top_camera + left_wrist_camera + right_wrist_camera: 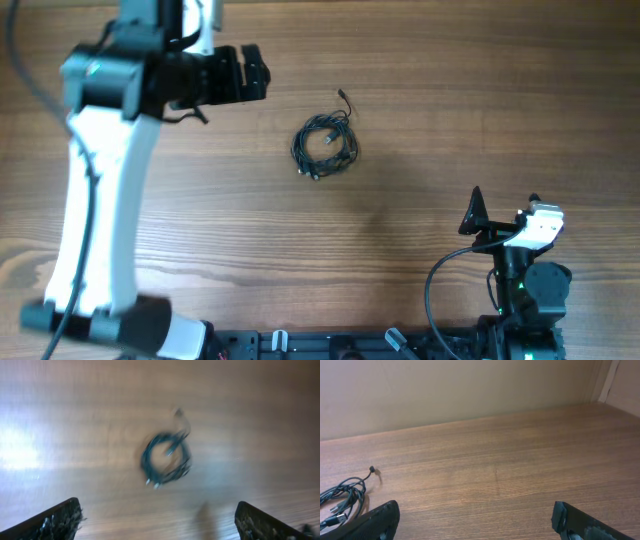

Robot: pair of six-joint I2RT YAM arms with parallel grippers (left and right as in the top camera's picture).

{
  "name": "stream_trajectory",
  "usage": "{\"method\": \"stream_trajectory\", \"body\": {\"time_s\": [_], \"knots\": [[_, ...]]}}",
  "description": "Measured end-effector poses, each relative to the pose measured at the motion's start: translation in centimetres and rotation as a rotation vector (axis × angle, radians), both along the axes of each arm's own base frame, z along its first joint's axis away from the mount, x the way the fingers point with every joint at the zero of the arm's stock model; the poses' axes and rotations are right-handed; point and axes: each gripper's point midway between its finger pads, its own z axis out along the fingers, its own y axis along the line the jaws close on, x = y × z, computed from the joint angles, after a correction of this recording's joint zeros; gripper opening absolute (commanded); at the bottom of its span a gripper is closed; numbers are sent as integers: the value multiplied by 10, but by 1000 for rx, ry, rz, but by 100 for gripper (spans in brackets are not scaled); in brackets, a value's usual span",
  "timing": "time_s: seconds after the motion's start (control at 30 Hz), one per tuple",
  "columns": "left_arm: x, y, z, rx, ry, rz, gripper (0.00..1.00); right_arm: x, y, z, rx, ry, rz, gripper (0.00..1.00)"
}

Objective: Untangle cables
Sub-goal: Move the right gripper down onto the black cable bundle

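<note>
Cables (324,146) lie coiled on the counter (420,90), ahead of the released left tool (262,75), well apart from the released right tool (505,202).

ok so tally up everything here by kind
cable coil: 1 (strands too tangled to count)
grippers: 2, the left gripper and the right gripper, both open
table: 1
total: 4
</note>
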Motion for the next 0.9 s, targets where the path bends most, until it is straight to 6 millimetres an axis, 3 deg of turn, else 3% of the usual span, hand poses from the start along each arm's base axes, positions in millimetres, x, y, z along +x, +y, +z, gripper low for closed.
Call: {"method": "stream_trajectory", "body": {"time_s": [0.13,0.2,0.27,0.57,0.7,0.73,0.8,0.9], "knots": [[13,-4,-89,110,278,-16,100,0,0,0,0,0,0,100],[18,-6,-116,133,352,-19,100,0,0,0,0,0,0,100],[23,-8,-128,140,367,-22,100,0,0,0,0,0,0,99],[26,-8,-127,137,353,-21,100,1,0,6,18,-30,0,100],[28,-9,-126,135,345,-21,100,1,20,3,351,-27,60,99],[28,-9,-126,135,346,-21,100,3,29,15,405,-70,114,99],[28,-9,-126,135,345,-21,100,1,46,25,448,-57,207,99],[30,-9,-126,133,336,-21,100,-3,48,31,474,85,184,99]]}}
